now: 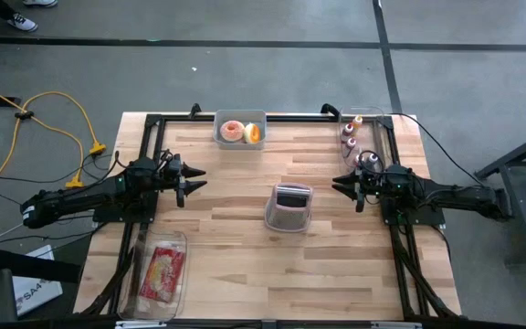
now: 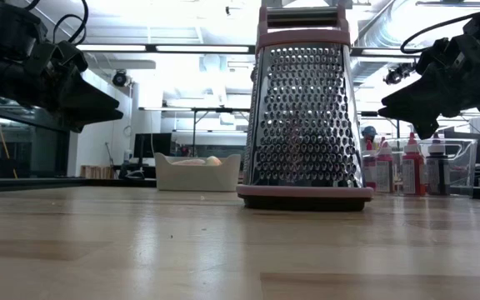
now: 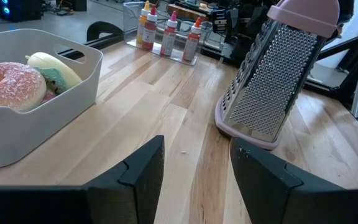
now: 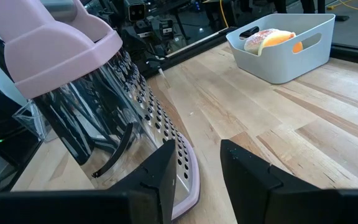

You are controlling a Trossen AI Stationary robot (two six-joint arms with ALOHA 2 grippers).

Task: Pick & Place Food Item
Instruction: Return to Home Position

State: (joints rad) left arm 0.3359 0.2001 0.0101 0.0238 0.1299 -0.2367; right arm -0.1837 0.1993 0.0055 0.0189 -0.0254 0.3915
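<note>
The gray bin [image 1: 219, 139] sits at the upper centre of the high view, against the table's far edge. It holds the food. A pink sugared donut [image 1: 232, 131] and a cream bun-like piece with an orange middle [image 1: 254, 133] show from above, and the left wrist view adds a pale blue-green piece [image 3: 56, 81] tucked beside the pink one. No donut lies loose on the wooden table [image 1: 226, 228], so the placing looks done.

Below the bin, near mid-frame, a pink-handled box grater [image 1: 289, 206] stands upright, well apart from it. Sauce bottles [image 1: 351, 135] stand at the upper right, and a clear tray with a red packet [image 1: 161, 272] lies at the lower left.

The left gripper [image 1: 197, 179] hangs at centre left and the right gripper [image 1: 338, 185] at centre right. Both are raised off the table, with jaws apart and nothing between them. All that seems left is for the arms to settle at rest.
</note>
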